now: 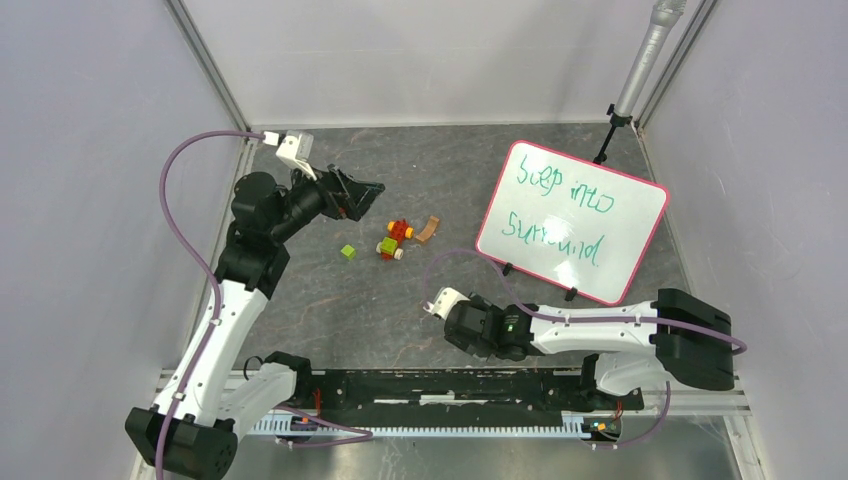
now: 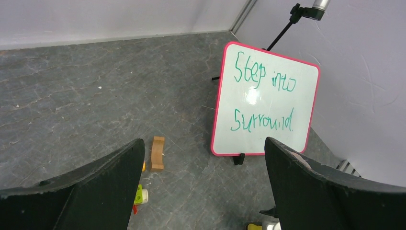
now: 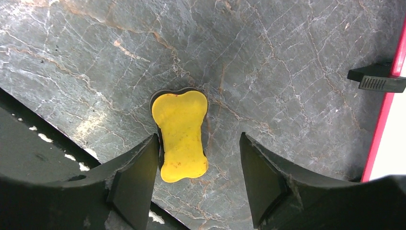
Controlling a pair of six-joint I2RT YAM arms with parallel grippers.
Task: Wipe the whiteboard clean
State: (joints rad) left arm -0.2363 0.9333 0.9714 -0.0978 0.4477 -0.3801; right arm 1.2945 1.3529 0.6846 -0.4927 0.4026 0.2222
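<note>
The whiteboard [image 1: 570,220] stands tilted at the back right, white with a pink-red frame, black feet and green handwriting. It also shows in the left wrist view [image 2: 265,100], and its red edge shows in the right wrist view [image 3: 383,129]. A yellow bone-shaped eraser [image 3: 182,134] lies on the grey table. My right gripper [image 3: 198,143] is open just above it, the eraser lying close against its left finger. In the top view the right gripper [image 1: 470,325] is low near the front centre. My left gripper [image 1: 360,190] is raised, open and empty [image 2: 203,153], facing the board.
Small toy blocks [image 1: 393,240], a green block [image 1: 347,252] and a brown arch piece [image 1: 430,229] lie mid-table, left of the board. A black stand with a grey pole [image 1: 610,135] is behind the board. A black rail [image 1: 450,385] runs along the near edge.
</note>
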